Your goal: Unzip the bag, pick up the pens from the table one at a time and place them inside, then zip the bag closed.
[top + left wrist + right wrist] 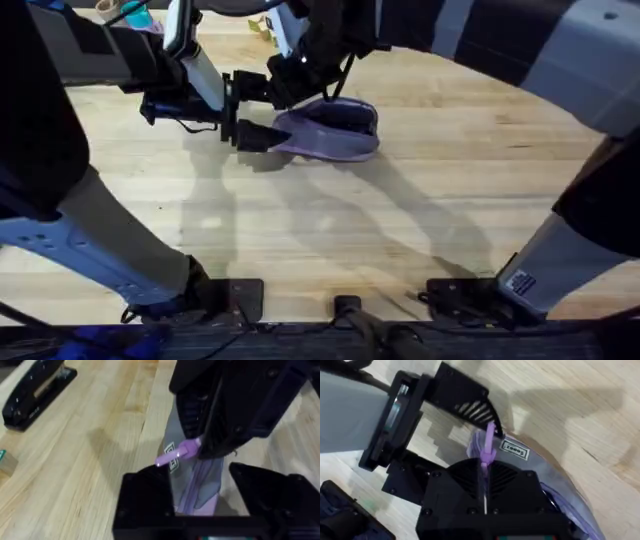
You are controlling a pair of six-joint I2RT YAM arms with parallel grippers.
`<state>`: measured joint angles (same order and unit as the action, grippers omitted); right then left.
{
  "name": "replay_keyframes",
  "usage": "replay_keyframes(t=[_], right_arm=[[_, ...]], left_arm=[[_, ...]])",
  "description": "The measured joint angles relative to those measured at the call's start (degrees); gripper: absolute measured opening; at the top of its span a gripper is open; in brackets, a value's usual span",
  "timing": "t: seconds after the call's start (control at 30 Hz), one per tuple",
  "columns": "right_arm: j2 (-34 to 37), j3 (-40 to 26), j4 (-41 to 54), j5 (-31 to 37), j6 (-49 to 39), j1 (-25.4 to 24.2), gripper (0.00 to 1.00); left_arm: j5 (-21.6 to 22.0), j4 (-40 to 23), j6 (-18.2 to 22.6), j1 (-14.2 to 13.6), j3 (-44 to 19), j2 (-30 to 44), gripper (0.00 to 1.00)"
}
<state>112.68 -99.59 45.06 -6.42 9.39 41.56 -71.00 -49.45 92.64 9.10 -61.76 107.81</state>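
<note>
Gripping the zipper pull [487,445] in closed fingers, the right gripper [484,477] sits over the bag [335,135], whose end the left gripper [200,497] is closing on; a tug off the zipper line could slip the pull free.

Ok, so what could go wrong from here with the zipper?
The right gripper has its jaws pinched on just the thin zipper pull, which could slip out mid-pull. The left gripper sits at the bag end, very near the right one, so the two could bump. If that end isn't held firmly, the bag may drag across the table instead of the zipper moving.
</note>
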Motion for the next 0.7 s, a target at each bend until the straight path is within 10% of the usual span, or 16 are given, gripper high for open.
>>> replay_keyframes(t=[0.2, 0.7], right_arm=[[0.00, -0.02, -0.04, 1.91, -0.04, 0.00, 0.031], [-0.16, -1.33, 10.51, 8.07, -2.32, -3.25, 0.031]], left_arm=[[-1.46, 0.38, 0.08, -0.37, 0.00, 0.06, 0.081], [-1.69, 0.62, -0.01, -0.93, 0.00, 0.13, 0.045]])
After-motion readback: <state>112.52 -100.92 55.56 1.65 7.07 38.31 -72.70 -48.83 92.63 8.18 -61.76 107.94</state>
